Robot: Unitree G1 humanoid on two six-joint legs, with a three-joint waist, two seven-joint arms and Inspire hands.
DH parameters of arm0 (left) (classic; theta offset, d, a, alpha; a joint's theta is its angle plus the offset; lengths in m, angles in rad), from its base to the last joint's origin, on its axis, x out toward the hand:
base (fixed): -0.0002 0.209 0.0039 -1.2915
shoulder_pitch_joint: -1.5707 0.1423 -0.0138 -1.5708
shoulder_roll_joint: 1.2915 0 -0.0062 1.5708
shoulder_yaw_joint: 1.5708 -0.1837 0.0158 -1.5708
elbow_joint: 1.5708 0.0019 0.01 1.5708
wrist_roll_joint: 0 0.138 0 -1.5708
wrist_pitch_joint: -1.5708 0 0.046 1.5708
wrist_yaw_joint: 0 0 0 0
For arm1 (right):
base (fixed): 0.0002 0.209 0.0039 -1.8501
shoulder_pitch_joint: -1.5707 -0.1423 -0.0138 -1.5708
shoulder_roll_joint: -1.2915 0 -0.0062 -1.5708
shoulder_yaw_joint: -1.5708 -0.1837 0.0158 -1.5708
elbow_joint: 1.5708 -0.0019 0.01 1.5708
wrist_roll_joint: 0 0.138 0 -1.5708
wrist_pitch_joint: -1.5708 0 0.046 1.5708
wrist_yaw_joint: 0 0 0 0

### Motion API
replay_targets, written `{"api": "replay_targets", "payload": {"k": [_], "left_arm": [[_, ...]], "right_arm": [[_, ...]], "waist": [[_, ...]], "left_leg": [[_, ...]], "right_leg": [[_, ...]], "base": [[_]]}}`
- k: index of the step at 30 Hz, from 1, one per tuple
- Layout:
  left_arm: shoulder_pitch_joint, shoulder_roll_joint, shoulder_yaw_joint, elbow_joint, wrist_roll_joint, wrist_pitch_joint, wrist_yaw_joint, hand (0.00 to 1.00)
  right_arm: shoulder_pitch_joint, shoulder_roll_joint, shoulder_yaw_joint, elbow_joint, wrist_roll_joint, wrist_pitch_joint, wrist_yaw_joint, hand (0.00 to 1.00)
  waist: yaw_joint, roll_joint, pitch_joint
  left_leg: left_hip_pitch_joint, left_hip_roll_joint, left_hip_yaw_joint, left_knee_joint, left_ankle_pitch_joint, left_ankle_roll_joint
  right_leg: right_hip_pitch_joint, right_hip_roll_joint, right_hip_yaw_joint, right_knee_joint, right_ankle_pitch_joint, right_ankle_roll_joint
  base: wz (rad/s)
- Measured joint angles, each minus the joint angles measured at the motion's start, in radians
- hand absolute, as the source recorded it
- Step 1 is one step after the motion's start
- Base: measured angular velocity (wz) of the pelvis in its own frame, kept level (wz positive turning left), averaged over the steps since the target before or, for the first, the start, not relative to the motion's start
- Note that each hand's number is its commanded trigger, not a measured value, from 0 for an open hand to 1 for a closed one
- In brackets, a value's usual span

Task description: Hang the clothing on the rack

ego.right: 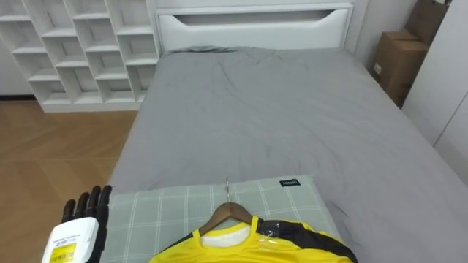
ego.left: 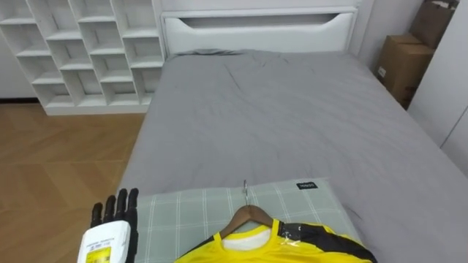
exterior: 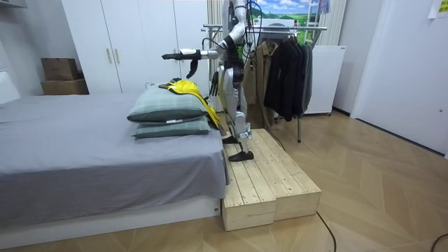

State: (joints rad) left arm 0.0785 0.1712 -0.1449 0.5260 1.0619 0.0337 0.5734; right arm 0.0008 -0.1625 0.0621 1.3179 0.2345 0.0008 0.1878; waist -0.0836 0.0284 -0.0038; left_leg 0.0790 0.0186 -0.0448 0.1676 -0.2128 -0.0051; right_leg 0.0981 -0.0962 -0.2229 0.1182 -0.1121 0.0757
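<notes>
We see the left hand [ego.left: 117, 208] stretched forward beside the pillow's edge, black fingers straight, empty | right hand [exterior: 190, 68]: we cannot tell | glossy yellow-and-black jersey [ego.left: 292, 245] on curved wooden hanger [ego.left: 248, 215] lies on soft green checked pillow [ego.left: 183, 212], wrinkled grey bed [ego.left: 278, 109].

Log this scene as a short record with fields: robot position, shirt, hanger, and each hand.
robot position: standing on light wooden platform at foot of grey bed
shirt: yellow and black shirt lying on green checked pillow
hanger: brown wooden hanger in the collar, metal hook toward headboard
left hand: raised beside pillow, fingers straight, holding nothing
right hand: held lower, near the shirt, in room view
</notes>
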Motion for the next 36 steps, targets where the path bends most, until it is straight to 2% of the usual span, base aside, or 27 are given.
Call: {"api": "replay_targets", "payload": {"k": [7,16,29,36], "left_arm": [[-0.005,0.000,-0.002,0.000,-0.002,-0.032,-0.002,0.00],[-0.005,0.000,0.000,0.001,0.000,-0.030,-0.002,0.00],[-0.011,0.001,0.006,0.009,-0.014,-0.027,0.003,0.00],[-0.067,0.007,0.027,0.031,-0.071,-0.029,-0.020,0.00]], "right_arm": [[0.000,0.001,0.005,0.001,0.000,-0.012,-0.007,0.00],[-0.001,0.004,0.005,-0.001,0.000,-0.011,-0.013,0.00],[-0.002,0.015,0.015,-0.001,0.000,-0.011,-0.025,0.00],[0.000,0.013,0.011,-0.007,-0.013,-0.022,-0.025,0.00]], "waist": [[-0.001,0.001,0.0031],[0.001,-0.004,0.0074],[0.000,-0.021,0.0060],[-0.013,-0.022,0.0061]], "left_leg": [[0.000,0.001,0.006,-0.004,0.000,0.000],[0.000,0.002,0.016,-0.008,0.000,0.000],[0.001,0.002,0.020,-0.003,0.000,0.000],[0.003,0.004,0.029,-0.003,0.000,0.000]], "right_leg": [[-0.005,0.000,0.005,0.000,0.000,0.000],[-0.012,0.002,0.016,0.000,0.000,0.000],[-0.015,0.002,0.026,0.000,0.000,-0.001],[-0.016,0.004,0.029,0.001,0.001,-0.001]], "base": [[-0.02],[-0.03],[-0.01],[-0.02]]}}
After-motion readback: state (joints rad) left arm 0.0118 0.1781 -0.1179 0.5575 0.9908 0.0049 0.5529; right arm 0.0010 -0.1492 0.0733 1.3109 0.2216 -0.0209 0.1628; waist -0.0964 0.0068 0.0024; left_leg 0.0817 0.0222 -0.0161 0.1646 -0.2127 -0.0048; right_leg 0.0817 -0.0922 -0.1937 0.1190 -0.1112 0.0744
